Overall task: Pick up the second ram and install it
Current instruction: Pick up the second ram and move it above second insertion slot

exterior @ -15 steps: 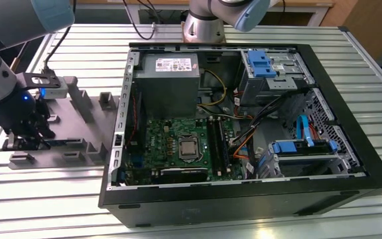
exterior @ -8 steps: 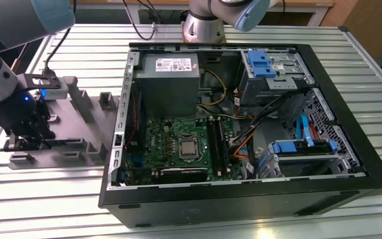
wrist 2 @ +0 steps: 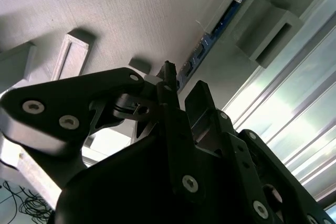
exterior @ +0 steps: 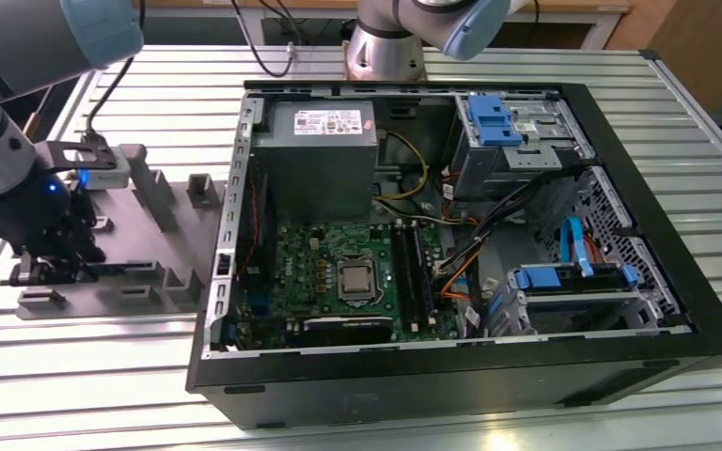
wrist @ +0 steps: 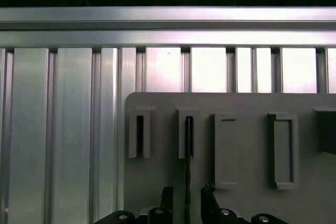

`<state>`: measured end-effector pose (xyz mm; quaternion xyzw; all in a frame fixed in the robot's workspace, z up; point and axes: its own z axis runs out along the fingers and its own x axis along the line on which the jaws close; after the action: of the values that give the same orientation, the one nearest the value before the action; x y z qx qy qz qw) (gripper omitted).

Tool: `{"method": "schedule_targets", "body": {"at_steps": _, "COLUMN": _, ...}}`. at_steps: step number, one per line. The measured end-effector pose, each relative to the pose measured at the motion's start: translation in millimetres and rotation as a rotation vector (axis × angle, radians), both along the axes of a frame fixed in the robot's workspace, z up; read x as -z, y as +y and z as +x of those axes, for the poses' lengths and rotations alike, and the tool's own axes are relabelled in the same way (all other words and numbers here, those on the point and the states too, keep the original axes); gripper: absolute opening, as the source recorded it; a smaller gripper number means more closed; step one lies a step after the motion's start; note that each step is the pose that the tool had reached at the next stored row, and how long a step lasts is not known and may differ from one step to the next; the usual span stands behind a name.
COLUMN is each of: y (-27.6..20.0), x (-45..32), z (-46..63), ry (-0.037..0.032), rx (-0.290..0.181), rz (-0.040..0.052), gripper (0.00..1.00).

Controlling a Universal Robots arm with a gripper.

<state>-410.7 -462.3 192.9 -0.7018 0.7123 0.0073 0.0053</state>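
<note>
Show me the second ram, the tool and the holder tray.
second ram (wrist 2: 205,40), second wrist view, blue board face.
tool (wrist: 187,190), first wrist view, midway between its fingertips.
holder tray (wrist: 252,156), first wrist view, bare surface between blocks.

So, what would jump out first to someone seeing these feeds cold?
The big open computer case sits mid-scene in the exterior view, with its green motherboard exposed inside. At the exterior view's left, the arm is bent low over the grey holder tray. In the first wrist view the gripper straddles the second ram, which stands on edge in the tray, fingers open on either side and not gripping it.
</note>
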Motion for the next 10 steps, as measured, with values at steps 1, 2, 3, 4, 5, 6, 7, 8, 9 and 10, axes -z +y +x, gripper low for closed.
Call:
{"method": "schedule_targets", "body": {"at_steps": 1, "y": 0.2, "x": 0.4, "z": 0.0, "ry": 0.0001, "rx": 0.0, "rz": 0.0, "gripper": 0.35}}
{"method": "schedule_targets", "body": {"at_steps": 2, "y": 0.2, "x": 0.9, "z": -0.1, "ry": 0.0002, "rx": 0.0, "rz": -0.0001, "gripper": 0.35}}
{"method": "schedule_targets", "body": {"at_steps": 3, "y": 0.2, "x": 1.2, "z": -0.1, "ry": 0.0002, "rx": 0.001, "rz": -0.0001, "gripper": 0.35}}
{"method": "schedule_targets", "body": {"at_steps": 4, "y": 0.3, "x": 1.6, "z": -0.2, "ry": 0.0003, "rx": 0.001, "rz": -0.0001, "gripper": 0.35}}
{"method": "schedule_targets", "body": {"at_steps": 5, "y": 0.3, "x": 2.0, "z": -0.1, "ry": 0.0002, "rx": 0.002, "rz": -0.0001, "gripper": 0.35}}
{"method": "schedule_targets", "body": {"at_steps": 6, "y": 0.3, "x": 2.3, "z": -0.1, "ry": 0.0002, "rx": 0.002, "rz": -0.0001, "gripper": 0.35}}
{"method": "schedule_targets", "body": {"at_steps": 7, "y": 0.3, "x": 2.7, "z": -0.2, "ry": 0.0002, "rx": 0.002, "rz": -0.0001, "gripper": 0.35}}
{"method": "schedule_targets", "body": {"at_steps": 8, "y": 0.3, "x": 3.1, "z": -0.2, "ry": 0.0001, "rx": 0.002, "rz": 0.0, "gripper": 0.33}}
{"method": "schedule_targets", "body": {"at_steps": 9, "y": 0.3, "x": 3.4, "z": -0.3, "ry": 0.0001, "rx": 0.002, "rz": -0.0001, "gripper": 0.27}}
{"method": "schedule_targets", "body": {"at_steps": 10, "y": 0.3, "x": 3.7, "z": -0.3, "ry": 0.0001, "rx": 0.002, "rz": -0.0001, "gripper": 0.27}}
